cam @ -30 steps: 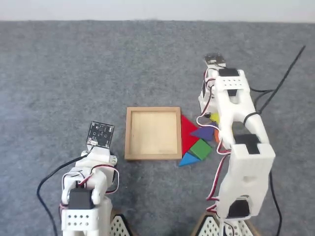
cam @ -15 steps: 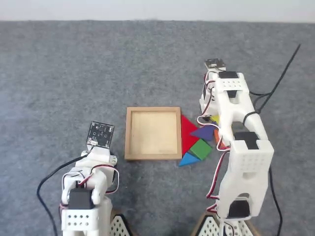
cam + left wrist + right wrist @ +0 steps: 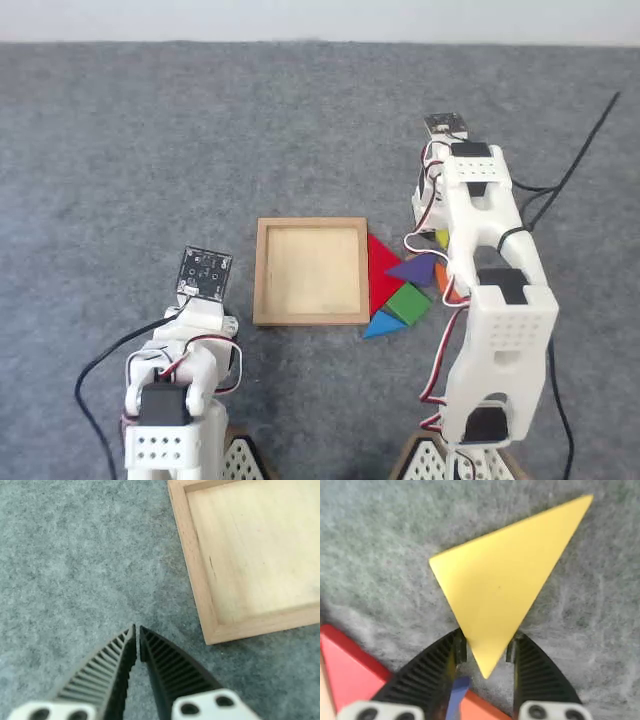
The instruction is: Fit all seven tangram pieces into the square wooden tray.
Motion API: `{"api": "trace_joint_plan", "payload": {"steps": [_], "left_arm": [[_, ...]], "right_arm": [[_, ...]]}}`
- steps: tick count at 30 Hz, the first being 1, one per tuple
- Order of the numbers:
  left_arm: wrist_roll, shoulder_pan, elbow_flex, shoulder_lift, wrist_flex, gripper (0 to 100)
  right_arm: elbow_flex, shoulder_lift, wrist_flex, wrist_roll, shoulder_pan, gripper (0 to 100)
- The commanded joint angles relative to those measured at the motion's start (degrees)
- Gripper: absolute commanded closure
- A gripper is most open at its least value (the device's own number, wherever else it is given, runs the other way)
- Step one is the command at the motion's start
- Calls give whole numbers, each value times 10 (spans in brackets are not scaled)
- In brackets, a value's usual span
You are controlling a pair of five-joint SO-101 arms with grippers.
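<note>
The square wooden tray [image 3: 259,272] lies in the middle of the grey carpet with nothing inside. Right of it sit a red triangle [image 3: 382,262], a purple piece [image 3: 417,268], a green piece [image 3: 409,303] and a blue triangle [image 3: 379,326]. A yellow triangle [image 3: 505,575] lies flat on the carpet, one corner between the fingers of my right gripper [image 3: 484,647], which is part open around it. In the high view the yellow triangle [image 3: 440,239] peeks out beside the right arm [image 3: 480,210]. My left gripper [image 3: 136,630] is shut and empty over carpet near the tray's corner [image 3: 212,630].
An orange piece [image 3: 440,279] shows partly under the right arm. The red triangle [image 3: 345,665] lies close beside the right gripper's finger [image 3: 451,652]. The left arm [image 3: 185,345] stays at the near left of the tray. Open carpet stretches beyond and left of the tray.
The right arm's wrist has shifted slightly to the right over the last second. The pieces, the tray and the left arm have not moved.
</note>
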Motion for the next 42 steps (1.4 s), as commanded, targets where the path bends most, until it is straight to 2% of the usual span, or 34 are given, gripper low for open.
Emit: {"api": "trace_joint_plan", "payload": {"steps": [1,3,6,9,12,15,18,26,36,42], "left_arm": [[5,-2,-7,-11,3,987],[5,-2,-7,-11,3,987],[5,-2,-7,-11,3,987],[5,-2,-7,-11,3,987],[5,-2,-7,-11,3,987],[5,-2,-7,-11,3,987],[5,-2,-7,-11,3,987],[5,-2,-7,-11,3,987],[5,-2,-7,-11,3,987],[5,-2,-7,-11,3,987]], "right_arm": [[-15,-73,13,-14,-22,887],[-16,-91,30,-16,-27,876],[-18,-108,34,-25,-29,786],[-32,-103,30,-65,-30,670],[-71,-65,-2,-122,-30,611],[-138,-8,-15,-188,-29,608],[-207,54,-7,-221,-40,608],[-384,205,78,-223,-40,608],[-549,313,164,-224,-20,609],[-622,346,254,-224,-19,745]]}}
